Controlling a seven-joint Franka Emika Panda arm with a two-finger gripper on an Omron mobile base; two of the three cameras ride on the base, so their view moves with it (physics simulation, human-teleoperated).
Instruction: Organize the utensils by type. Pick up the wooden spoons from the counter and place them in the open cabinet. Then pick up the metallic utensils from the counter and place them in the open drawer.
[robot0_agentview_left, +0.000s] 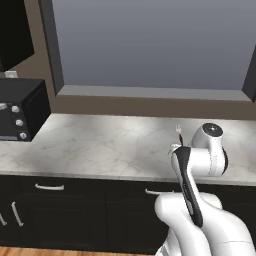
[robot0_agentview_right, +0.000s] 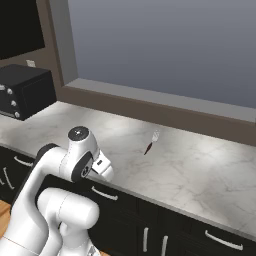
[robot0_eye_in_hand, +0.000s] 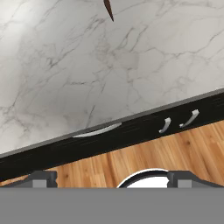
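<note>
Window (robot0_agentview_left: 150, 45): wide pane, flat grey-blue, dark grey frame, set in the wall above the table.
Wall (robot0_agentview_left: 150, 107): brown, running as a band under the window sill.
Oven (robot0_agentview_left: 20, 110): small black box with round knobs, left of the window, against the wall.
Upper cabinet (robot0_agentview_right: 20, 27): black, above the oven.
Socket (robot0_agentview_left: 11, 74): white, just above the oven.
Floor (robot0_eye_in_hand: 175, 148): orange-brown wood planks, below the black cabinet fronts (robot0_agentview_left: 75, 210).
Light: soft, even.

My arm (robot0_agentview_left: 200, 165) is glossy white, with rounded shells, dark joint seams, a black stripe along one link (and a grey-capped round joint).
</note>
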